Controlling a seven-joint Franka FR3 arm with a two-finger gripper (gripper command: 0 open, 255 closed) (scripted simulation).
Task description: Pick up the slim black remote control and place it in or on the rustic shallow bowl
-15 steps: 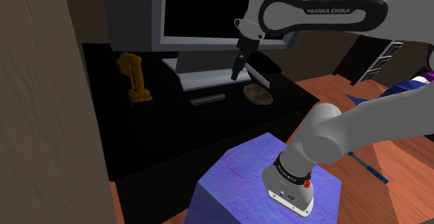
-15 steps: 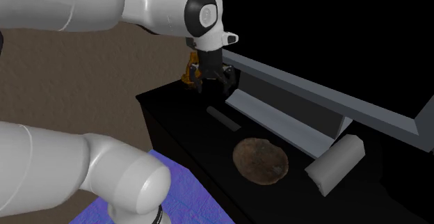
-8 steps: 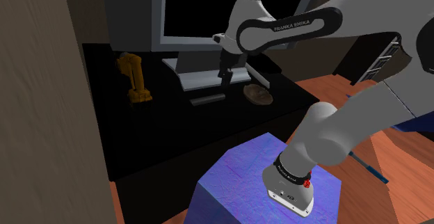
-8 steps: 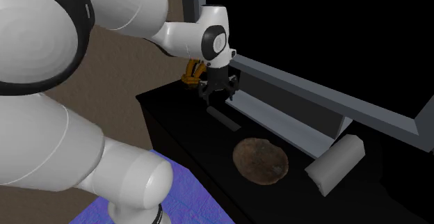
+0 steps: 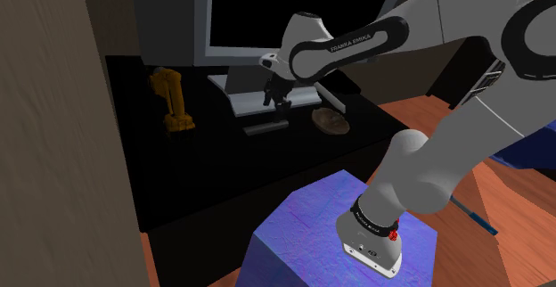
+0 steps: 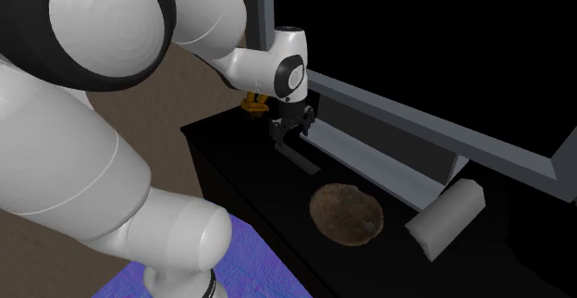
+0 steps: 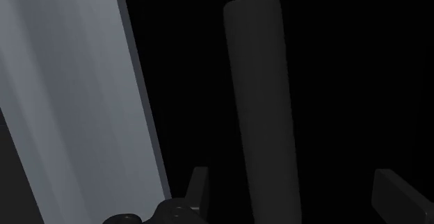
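Black on black, the slim remote (image 7: 261, 104) lies flat on the dark cabinet top (image 5: 205, 165), near the brown shallow bowl (image 5: 331, 121). My gripper (image 7: 290, 181) has dropped over it, fingers wide apart, straddling it and gripping nothing. A second ago I hung higher and nearer the bowl. Now only a short descent and a squeeze remain, I judge.

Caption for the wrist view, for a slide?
Open claw straddles the slim dark remote without touching it; grey monitor base alongside.
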